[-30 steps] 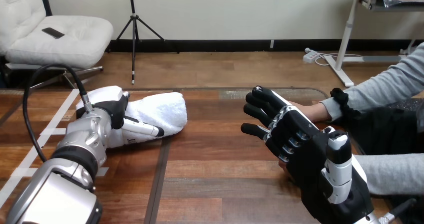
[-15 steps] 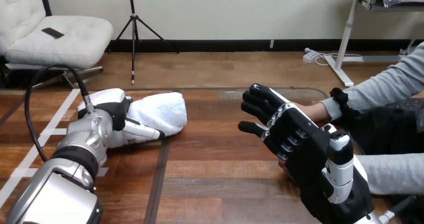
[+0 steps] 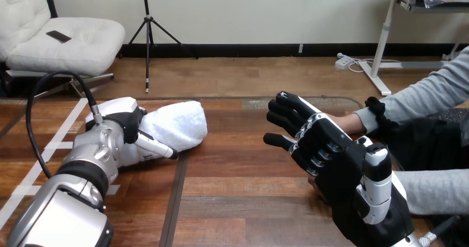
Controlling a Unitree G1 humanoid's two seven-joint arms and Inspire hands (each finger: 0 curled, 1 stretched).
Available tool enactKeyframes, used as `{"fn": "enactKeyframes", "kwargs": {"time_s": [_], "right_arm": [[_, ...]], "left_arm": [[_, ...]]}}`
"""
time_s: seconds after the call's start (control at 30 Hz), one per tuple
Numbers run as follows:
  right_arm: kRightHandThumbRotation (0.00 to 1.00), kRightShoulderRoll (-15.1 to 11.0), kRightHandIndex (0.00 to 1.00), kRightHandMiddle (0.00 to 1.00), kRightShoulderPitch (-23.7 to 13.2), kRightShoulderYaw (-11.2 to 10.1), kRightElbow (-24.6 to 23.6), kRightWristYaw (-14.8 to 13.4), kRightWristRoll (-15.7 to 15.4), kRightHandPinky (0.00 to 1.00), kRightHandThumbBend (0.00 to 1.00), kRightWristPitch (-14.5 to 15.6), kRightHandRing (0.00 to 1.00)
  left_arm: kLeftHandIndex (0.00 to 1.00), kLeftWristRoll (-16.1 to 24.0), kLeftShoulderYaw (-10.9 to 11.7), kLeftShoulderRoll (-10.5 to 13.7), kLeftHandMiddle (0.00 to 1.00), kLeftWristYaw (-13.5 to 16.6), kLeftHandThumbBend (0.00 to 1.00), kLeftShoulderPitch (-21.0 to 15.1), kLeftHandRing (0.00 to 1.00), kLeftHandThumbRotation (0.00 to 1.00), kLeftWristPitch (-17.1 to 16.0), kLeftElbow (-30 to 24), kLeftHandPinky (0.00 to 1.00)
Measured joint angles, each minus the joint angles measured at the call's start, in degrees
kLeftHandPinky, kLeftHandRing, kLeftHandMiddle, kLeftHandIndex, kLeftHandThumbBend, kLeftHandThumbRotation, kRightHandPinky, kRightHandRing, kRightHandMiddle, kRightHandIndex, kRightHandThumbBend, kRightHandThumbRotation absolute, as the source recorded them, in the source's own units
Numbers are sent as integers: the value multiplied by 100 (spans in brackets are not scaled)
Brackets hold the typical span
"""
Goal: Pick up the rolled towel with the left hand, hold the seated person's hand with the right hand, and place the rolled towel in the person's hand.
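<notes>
Soft and light by its look, the white rolled terry towel (image 3: 180,122) lies centre-left on the brown wooden table (image 3: 232,203), best gripped round its middle; the left hand (image 3: 128,126) meets its end, grasp impossible to tell, and the right hand (image 3: 332,164) is unclenched.

rolled towel (image 3: 176,124): white, terry, lying on its side on desk, centre-left | person's hands (image 3: 338,123): on desk at right, mostly hidden

Counts one rolled towel (image 3: 180,122) on one wooden table (image 3: 232,197). Counts two robot hands, left hand (image 3: 126,126) and right hand (image 3: 343,169). Adds one person's two hands.
</notes>
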Motion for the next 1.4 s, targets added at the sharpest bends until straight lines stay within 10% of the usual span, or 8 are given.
{"fn": "enactKeyframes", "kwargs": {"time_s": [0.97, 1.4], "right_arm": [[100, 14, 89, 91, 0, 13, 0, 0, -1, 81, 91, -8, 93], [100, 17, 89, 92, -3, 14, -1, -5, -2, 78, 91, -28, 93]], "left_arm": [[90, 61, -69, 2, 95, -103, 95, -8, 96, 46, 8, -1, 84], [85, 141, -118, 4, 86, -186, 90, -49, 83, 41, 40, -7, 69]]}}
